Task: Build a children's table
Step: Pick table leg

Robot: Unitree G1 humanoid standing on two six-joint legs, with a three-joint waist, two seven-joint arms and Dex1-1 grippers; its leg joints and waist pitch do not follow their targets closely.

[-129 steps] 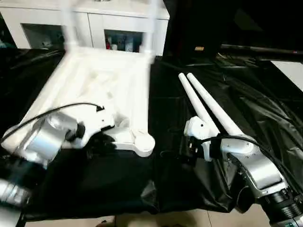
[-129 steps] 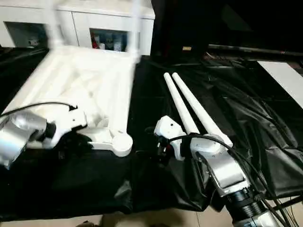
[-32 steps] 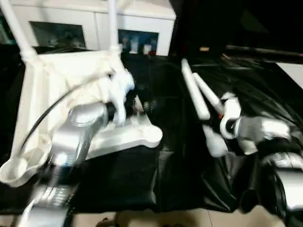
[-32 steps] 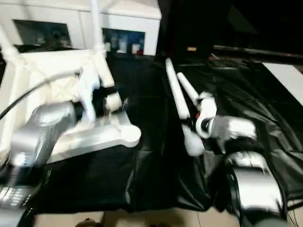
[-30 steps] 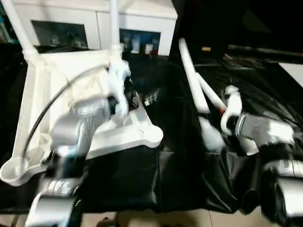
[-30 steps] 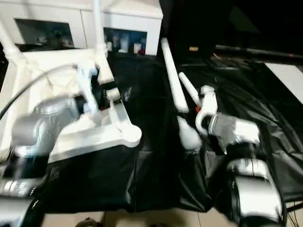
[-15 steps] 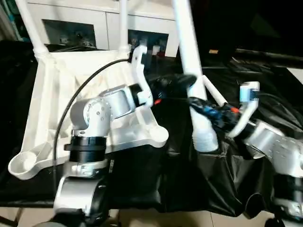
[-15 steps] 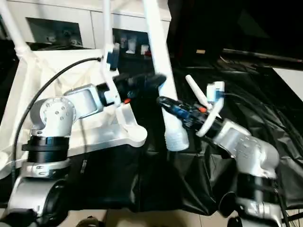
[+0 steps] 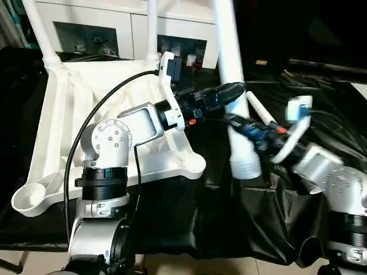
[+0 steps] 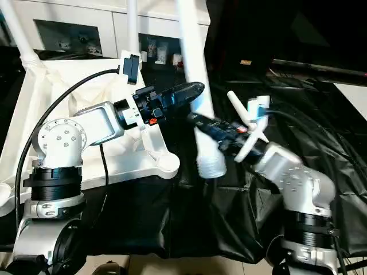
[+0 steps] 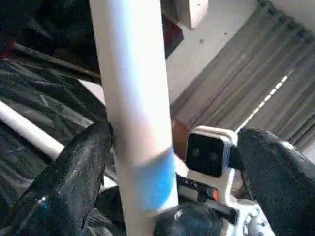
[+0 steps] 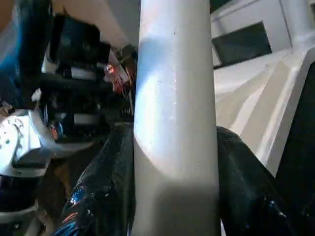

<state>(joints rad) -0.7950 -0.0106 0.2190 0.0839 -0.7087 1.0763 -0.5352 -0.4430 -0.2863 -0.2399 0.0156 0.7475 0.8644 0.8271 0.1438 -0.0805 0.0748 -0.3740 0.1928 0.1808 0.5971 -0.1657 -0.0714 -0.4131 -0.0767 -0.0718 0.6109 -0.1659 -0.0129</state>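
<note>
The leg (image 9: 232, 80) had come up off the tabletop (image 9: 189, 229) since earlier and now stood nearly upright, its wide end hanging free just beside our right end effector (image 10: 213, 130), whose fingers (image 12: 110, 182) were clamped on it. This readied it, we judged, for the empty near socket (image 9: 194, 167) of the upturned table (image 9: 63, 126), which lay below our left end effector (image 9: 232, 91). The left's fingers (image 11: 74, 172) stood apart around the leg; one touched it. Both forearms reached inward, meeting at the leg. Another leg (image 10: 239, 117) lay behind.
</note>
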